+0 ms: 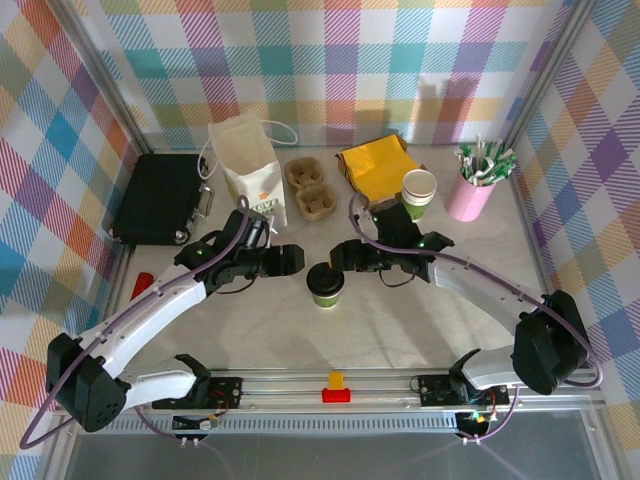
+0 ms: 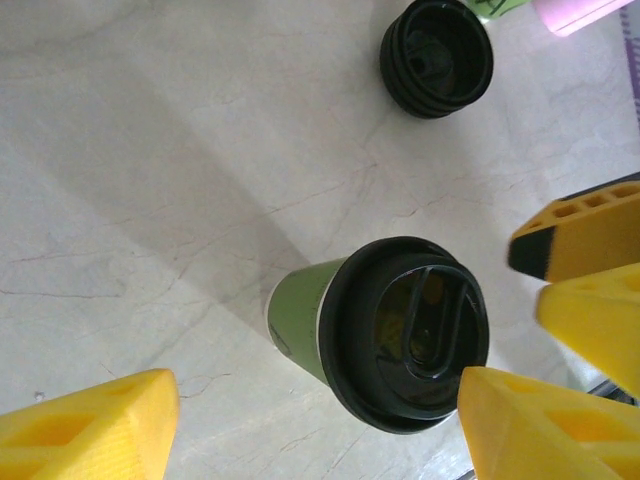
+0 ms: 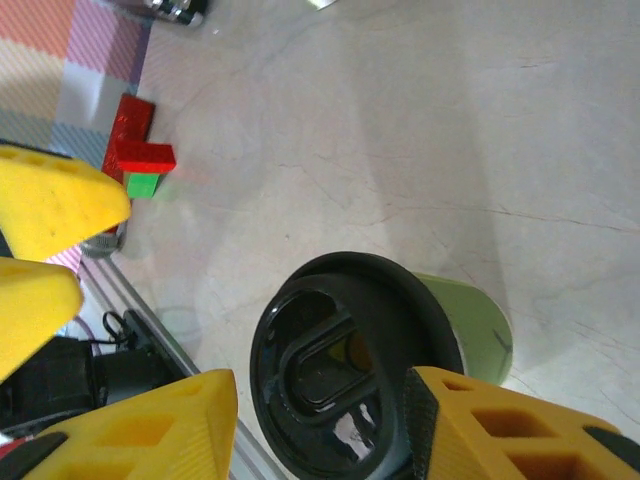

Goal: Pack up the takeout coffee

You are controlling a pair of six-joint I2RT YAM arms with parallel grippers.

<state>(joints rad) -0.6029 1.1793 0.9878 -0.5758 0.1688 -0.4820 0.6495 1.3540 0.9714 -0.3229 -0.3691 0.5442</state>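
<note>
The takeout coffee stands upright on the marble table, green with a black lid, between the two grippers. My left gripper is open just left of it. In the left wrist view the cup sits between wide-spread yellow fingers, close to the right one, with the left gripper low in the frame. My right gripper is open at the cup's upper right. In the right wrist view the right gripper flanks the lid closely, and its padded finger overlaps the rim.
A white paper bag, a pulp cup carrier, yellow napkins, a lidless cup and a pink straw holder line the back. A black case lies at the left. A spare black lid lies beyond the cup.
</note>
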